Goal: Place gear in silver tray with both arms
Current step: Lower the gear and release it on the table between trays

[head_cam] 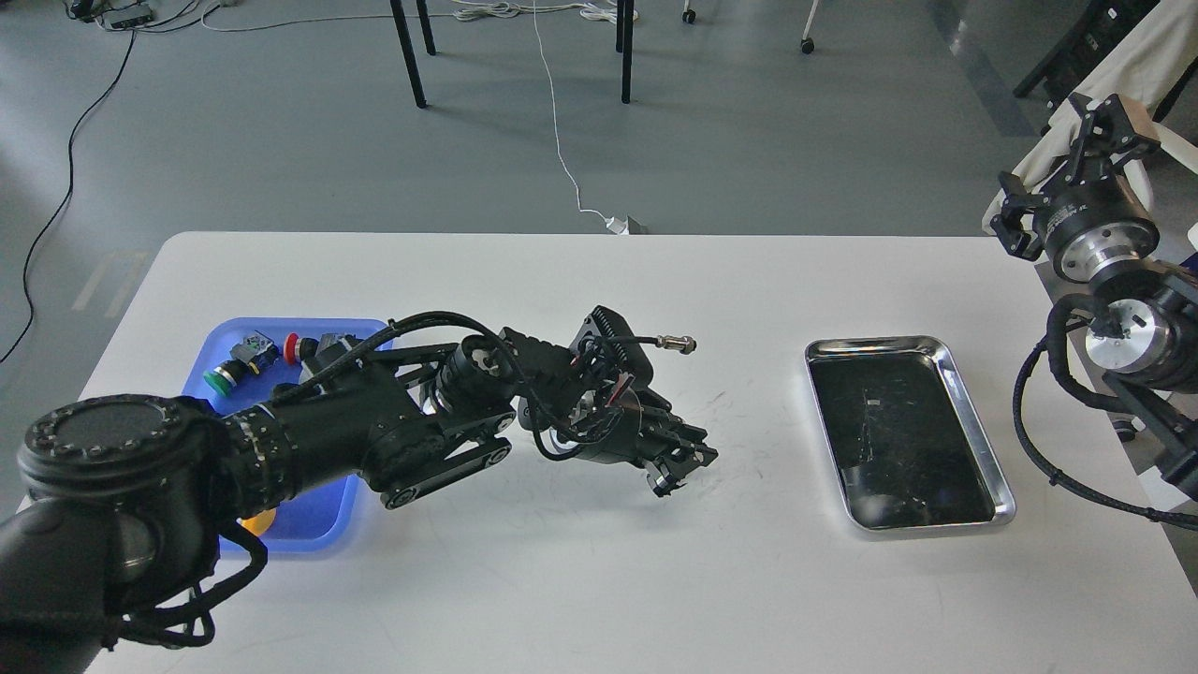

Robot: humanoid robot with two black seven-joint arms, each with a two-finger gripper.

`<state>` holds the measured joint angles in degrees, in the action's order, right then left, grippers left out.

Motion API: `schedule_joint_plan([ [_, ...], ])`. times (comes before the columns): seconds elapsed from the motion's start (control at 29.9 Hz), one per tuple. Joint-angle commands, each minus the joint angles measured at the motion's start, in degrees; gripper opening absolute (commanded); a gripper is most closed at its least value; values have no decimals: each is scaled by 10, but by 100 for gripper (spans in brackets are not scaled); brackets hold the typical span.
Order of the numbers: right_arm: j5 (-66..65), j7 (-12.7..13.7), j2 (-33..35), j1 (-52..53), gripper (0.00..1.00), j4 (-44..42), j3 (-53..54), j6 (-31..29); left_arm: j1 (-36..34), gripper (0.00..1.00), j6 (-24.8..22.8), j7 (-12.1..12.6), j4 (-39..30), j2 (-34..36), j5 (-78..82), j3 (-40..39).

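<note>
The left tool (681,461) hangs just above the desk (562,580) between the two trays, pointing right and slightly down; its dark fingers sit close together, and whether they grip anything cannot be made out. The right tool (1107,117) is raised past the desk's far right corner, its two fingers spread apart and holding nothing. There are two arms and two trays. The silver tray (973,412) lies flat toward the desk's right side, its long axis running from far to near and leaning slightly rightward; its dark floor looks bare apart from reflections. The blue tray (323,520) on the left is largely covered by the left arm; a green-capped part (225,374) and a red-capped part (292,347) show at its far end, and an orange thing (259,521) peeks out near its front. No gear can be told apart.
</note>
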<state>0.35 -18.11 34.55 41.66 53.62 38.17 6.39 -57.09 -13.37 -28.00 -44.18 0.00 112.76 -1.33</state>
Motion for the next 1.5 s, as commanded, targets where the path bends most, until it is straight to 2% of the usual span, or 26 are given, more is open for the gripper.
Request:
schedule_joint_plan([
  [0.0, -1, 0, 1, 0, 99, 1, 0, 0, 3, 17, 2, 0, 16, 0, 0, 0],
  [0.5, -1, 0, 2, -1, 99, 0, 0, -1, 18, 22, 3, 0, 19, 0, -3, -5],
  [0.63, -2, 0, 1, -1, 99, 0, -1, -1, 18, 32, 3, 0, 19, 0, -16, -10],
  [0.77, -4, 0, 1, -1, 99, 0, -1, -1, 18, 36, 3, 0, 18, 0, -42, -8],
  [1.04, -9, 0, 2, -3, 99, -1, -5, 0, 18, 40, 4, 0, 18, 0, -47, -10],
  [1.34, -9, 5, 14, 9, 99, 8, -90, -2, 1, 46, 4, 0, 17, 0, -124, -29],
  [1.47, -10, 10, 29, 15, 99, 20, -114, -3, -33, 53, 4, 0, 12, 0, -197, -50],
])
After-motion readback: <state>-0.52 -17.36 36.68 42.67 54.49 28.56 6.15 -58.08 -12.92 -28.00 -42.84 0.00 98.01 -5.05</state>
